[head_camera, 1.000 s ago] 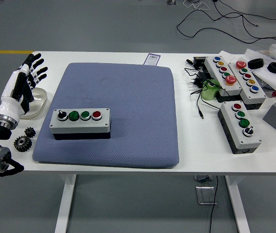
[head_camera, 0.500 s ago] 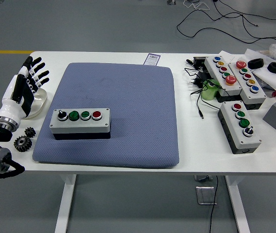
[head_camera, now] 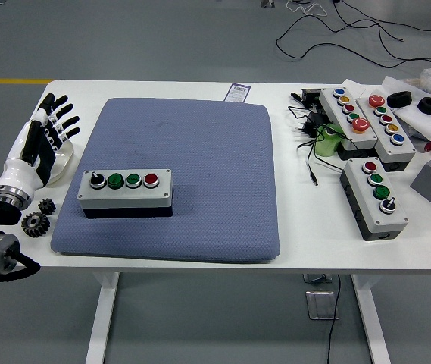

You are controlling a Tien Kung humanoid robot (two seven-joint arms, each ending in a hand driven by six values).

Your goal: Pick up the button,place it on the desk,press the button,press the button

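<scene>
A grey button box [head_camera: 125,192] lies on the blue-grey mat [head_camera: 200,144], near its left front. It carries a black selector knob, two green buttons and a red button [head_camera: 151,180] in a row. My left hand [head_camera: 48,125] is at the table's left edge, left of the mat and apart from the box. Its fingers are spread and hold nothing. The right arm does not show.
A white dish [head_camera: 61,161] sits under my left hand, with two black gears [head_camera: 35,222] in front of it. Several other button boxes [head_camera: 374,196], cables, a green bottle [head_camera: 326,141] and black parts crowd the right side. A card [head_camera: 238,92] lies behind the mat.
My left hand has moved slightly down. The button box has not moved.
</scene>
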